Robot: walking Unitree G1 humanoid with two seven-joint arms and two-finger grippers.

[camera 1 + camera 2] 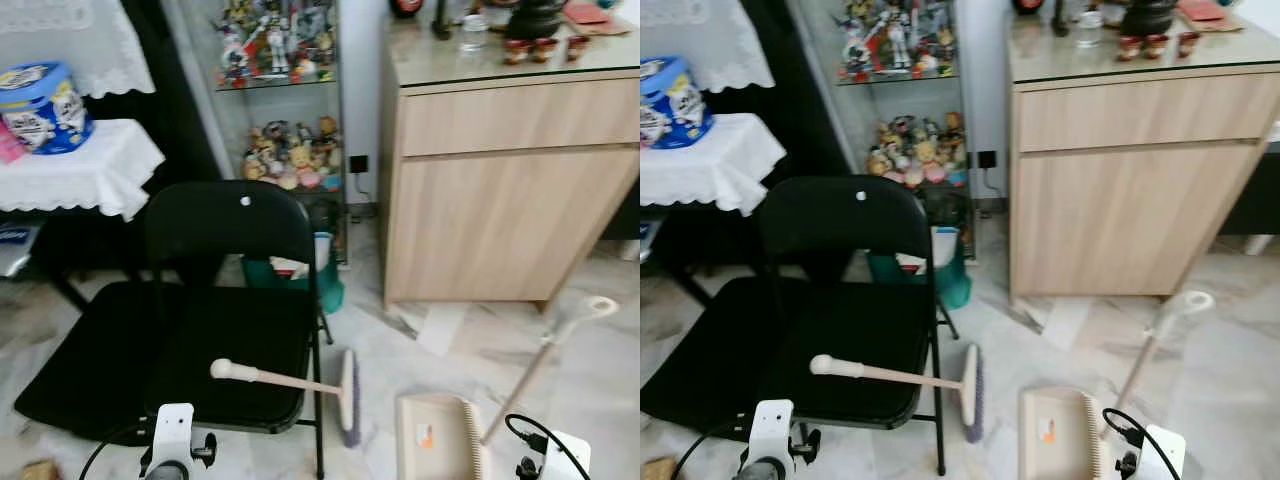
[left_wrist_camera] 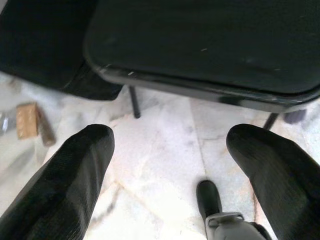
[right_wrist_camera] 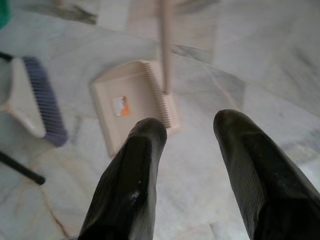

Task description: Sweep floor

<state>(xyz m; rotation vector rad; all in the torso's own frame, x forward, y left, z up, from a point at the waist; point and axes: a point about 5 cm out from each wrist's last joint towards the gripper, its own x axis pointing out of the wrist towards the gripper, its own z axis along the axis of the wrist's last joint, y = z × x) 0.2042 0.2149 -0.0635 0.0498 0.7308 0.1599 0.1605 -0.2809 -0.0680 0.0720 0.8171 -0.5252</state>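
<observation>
Broom [image 1: 345, 395] lies with its handle across the black folding chair's seat, dustpan [image 1: 432, 440] just right. Left gripper [image 2: 167, 145] hovers with fingers spread; right gripper [image 3: 190, 130], fingers apart, hangs above the dustpan.

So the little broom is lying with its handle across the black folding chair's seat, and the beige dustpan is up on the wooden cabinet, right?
Not quite. The broom does lie with its handle over the black folding chair, but the dustpan is on the marble floor, not on the wooden cabinet. The left eye view shows it beside the broom's head, its long handle slanting up.
</observation>
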